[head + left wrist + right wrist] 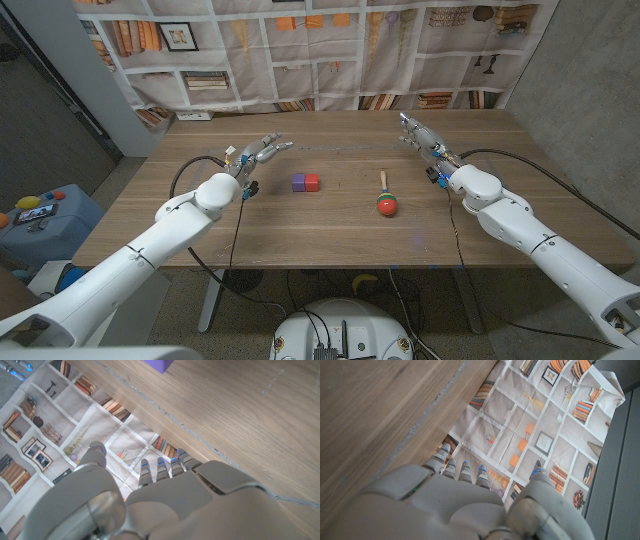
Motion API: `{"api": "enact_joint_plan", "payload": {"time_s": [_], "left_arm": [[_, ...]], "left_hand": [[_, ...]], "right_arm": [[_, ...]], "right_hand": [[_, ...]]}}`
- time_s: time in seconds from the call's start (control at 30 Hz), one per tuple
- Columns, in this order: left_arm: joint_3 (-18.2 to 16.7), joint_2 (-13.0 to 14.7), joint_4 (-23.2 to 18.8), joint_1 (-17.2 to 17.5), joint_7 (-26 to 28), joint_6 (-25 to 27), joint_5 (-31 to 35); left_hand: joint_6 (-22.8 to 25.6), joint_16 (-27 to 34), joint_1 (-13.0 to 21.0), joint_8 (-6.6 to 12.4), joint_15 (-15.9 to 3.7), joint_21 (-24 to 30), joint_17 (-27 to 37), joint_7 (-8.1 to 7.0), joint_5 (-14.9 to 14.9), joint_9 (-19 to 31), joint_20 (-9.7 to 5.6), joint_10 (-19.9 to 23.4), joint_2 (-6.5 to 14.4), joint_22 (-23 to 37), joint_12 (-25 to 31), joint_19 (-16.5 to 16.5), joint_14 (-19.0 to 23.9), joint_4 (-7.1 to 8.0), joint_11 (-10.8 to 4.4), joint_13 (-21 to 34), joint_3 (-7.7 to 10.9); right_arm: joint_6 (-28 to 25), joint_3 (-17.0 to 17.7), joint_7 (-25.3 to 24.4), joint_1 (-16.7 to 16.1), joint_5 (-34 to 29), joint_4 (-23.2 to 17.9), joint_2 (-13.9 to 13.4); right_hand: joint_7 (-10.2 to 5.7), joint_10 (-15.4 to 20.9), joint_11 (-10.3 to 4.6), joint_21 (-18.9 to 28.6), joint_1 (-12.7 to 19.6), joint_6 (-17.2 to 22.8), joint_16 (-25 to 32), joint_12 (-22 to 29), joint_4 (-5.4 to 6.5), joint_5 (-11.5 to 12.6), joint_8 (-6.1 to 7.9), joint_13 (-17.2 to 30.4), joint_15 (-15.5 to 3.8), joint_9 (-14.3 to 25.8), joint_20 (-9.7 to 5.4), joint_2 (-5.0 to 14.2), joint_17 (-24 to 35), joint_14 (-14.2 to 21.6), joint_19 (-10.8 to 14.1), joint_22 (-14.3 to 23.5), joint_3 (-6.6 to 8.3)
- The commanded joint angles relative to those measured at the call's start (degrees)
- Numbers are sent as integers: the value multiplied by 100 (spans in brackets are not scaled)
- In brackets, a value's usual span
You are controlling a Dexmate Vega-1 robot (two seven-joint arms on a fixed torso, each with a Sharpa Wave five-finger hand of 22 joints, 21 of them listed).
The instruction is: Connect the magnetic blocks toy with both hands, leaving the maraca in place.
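The purple cube (298, 182) and red cube (312, 182) of the magnetic blocks toy already sit touching mid-table, seemingly joined (the seam is small), the red-headed wooden maraca (386, 199) undisturbed nearby, while left hand (256, 154) and right hand (420, 136) hover apart, fingers spread, holding nothing.

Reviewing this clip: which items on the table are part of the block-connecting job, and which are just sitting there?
Job items:
purple block, touching the red block
red block
left hand, holding nothing
right hand, holding nothing

Just lying about:
maraca, to be left in place on the wooden table
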Motion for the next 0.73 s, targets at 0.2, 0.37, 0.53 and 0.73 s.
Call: {"api": "enact_joint_plan", "payload": {"time_s": [0.2, 0.37, 0.53, 0.73], "left_arm": [[0, -512, 847, 51, 275, -1314, -426], [53, -644, 1140, 0, 184, -1587, -548], [53, -703, 1251, 21, 202, -1704, -629], [21, -716, 1383, 19, 146, -1827, -749]], "left_hand": [[-188, -48, -331, 18, -86, -51, 24, 298, 24, 15, -61, -175, 118, 14, -102, -43, -77, 109, 27, 18, -9], [-586, -67, -484, -11, -162, -89, 8, 329, 36, 9, -89, -366, 137, 11, -139, -168, -164, 83, -4, 11, -17], [-536, -52, -521, 36, -194, -84, 4, 359, 39, 7, -93, -318, 146, 10, -111, -176, -134, 73, -34, 8, -16], [-502, -30, -559, 61, -208, -70, 2, 362, 44, 5, -77, -270, 171, 10, -91, -152, -67, 66, -44, 5, -6]], "right_arm": [[806, 284, 62, -398, 744, 274, 435], [784, 316, -33, -462, 809, 217, 471], [752, 342, -63, -491, 924, 252, 529], [812, 334, -189, -488, 918, 335, 658]], "right_hand": [[105, 197, 93, 32, -202, 19, 59, 55, 110, 44, 56, -32, -16, -3, -139, 79, -37, 146, 12, 14, -30], [164, 239, 146, 47, -244, 25, 69, 50, 120, 57, 58, -42, -14, -6, -202, 96, -63, 216, 44, 12, -35], [245, 253, 176, 47, -289, 13, 59, 37, 139, 67, 55, -49, -2, -7, -217, 130, -80, 219, 43, 11, -35], [247, 273, 186, 44, -334, 8, 67, 31, 159, 75, 54, -53, 11, -8, -212, 160, -93, 263, 30, 11, -37]]}}
